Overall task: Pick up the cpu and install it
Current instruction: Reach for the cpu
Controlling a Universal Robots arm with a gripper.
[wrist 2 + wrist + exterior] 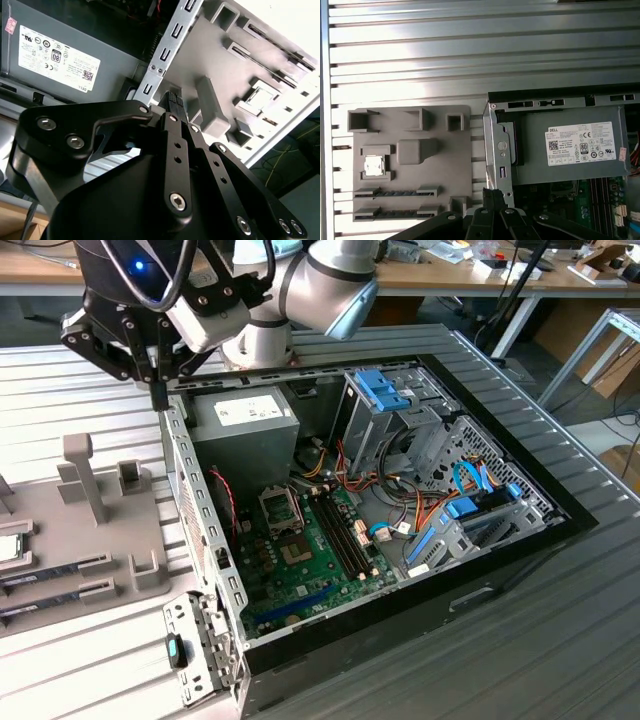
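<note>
Closed, empty gripper [493, 194] hovers by the case wall [496, 145], cpu [374, 166] well apart in its grey tray [447, 165]

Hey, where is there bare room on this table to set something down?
Bare ribbed table on the exterior view's right of the computer case, and beside the grey tray in the first wrist view. Crowded: inside the case.

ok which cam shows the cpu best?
First wrist view: the cpu sits whole, seen from above in its gray tray pocket. Second wrist view shows it obliquely; exterior view crops it at the edge.
</note>
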